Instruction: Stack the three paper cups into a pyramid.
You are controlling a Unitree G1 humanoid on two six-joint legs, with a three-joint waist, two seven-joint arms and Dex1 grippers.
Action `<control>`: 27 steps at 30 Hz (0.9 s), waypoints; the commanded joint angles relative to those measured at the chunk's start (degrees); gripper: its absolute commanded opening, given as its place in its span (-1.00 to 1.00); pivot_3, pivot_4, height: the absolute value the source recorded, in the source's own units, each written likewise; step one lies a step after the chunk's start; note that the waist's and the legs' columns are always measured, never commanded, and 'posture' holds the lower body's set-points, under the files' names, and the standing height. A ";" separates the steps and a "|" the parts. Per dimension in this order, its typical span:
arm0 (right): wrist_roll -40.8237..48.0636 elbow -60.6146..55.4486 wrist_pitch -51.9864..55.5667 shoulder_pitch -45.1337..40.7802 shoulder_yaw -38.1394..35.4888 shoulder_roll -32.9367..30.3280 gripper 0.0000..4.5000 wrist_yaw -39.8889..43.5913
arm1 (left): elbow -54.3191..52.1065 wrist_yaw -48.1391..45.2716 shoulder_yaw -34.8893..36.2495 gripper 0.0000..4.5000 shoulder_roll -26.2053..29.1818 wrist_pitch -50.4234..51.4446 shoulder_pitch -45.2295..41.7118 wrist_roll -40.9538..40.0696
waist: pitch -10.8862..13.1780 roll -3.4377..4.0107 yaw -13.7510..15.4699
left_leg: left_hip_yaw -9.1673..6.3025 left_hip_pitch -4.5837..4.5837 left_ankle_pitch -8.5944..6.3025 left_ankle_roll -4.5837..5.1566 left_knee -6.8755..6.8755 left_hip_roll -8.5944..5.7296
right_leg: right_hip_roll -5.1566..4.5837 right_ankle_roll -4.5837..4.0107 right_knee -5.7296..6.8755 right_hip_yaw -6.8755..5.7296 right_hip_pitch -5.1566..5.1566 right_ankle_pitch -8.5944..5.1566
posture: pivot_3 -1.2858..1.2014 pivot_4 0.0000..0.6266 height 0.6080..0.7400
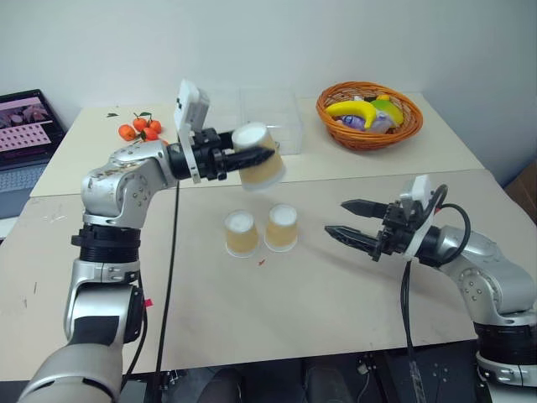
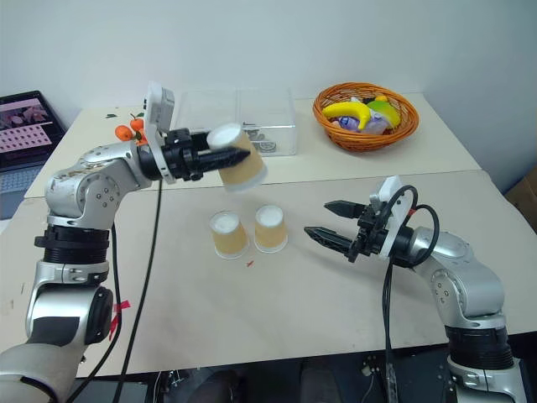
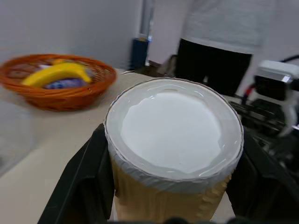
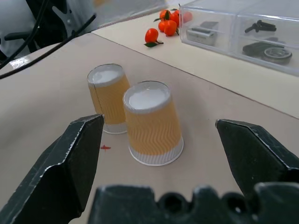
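Right tool [image 1: 351,220] is being kept wide apart beside two upside-down cups [image 1: 242,233] [image 1: 282,227] being rested together on the bench [image 1: 336,294], while the third cup [image 1: 260,156] is being clamped sideways above them by the left tool [image 1: 252,156]

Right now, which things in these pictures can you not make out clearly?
- Clear box: small dark parts inside, too small to name in the eye views.
- Basket: purple item under the banana, half covered.
- Laptop: cut off by the left eye view's edge.
- Held cup: left gripper hides its sides in the left wrist view.
- Person: blurred, cut off at the top.
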 commanded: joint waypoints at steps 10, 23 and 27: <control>2.28 -5.54 -0.23 2.91 -3.97 -1.01 0.99 -2.36 | 6.24 -5.42 -8.47 0.14 -1.09 -13.54 0.57 11.18 | 0.01 -0.02 0.34 | 0.03 0.12 0.01 -0.01 0.04 -0.01 | 0.00 -0.01 -0.01 0.05 0.11 0.01 | 0.03 -0.52 0.81; 1.96 -5.06 -0.33 2.86 -4.28 -1.23 0.99 -2.12 | 7.13 -6.28 -6.05 0.56 -2.82 -10.87 -0.74 9.20 | 0.01 -0.02 0.40 | 0.03 0.12 0.01 0.00 0.06 -0.01 | 0.00 -0.02 0.00 0.05 0.10 0.01 | 0.03 -0.52 0.81; 1.83 -4.46 -0.38 2.16 -3.93 -1.21 0.99 -1.81 | 5.19 -4.47 -5.56 0.98 -3.02 -14.03 -0.03 10.82 | 0.01 -0.02 0.39 | 0.03 0.12 0.01 0.00 0.07 -0.01 | 0.00 -0.01 0.01 0.05 0.11 0.01 | 0.03 -0.52 0.81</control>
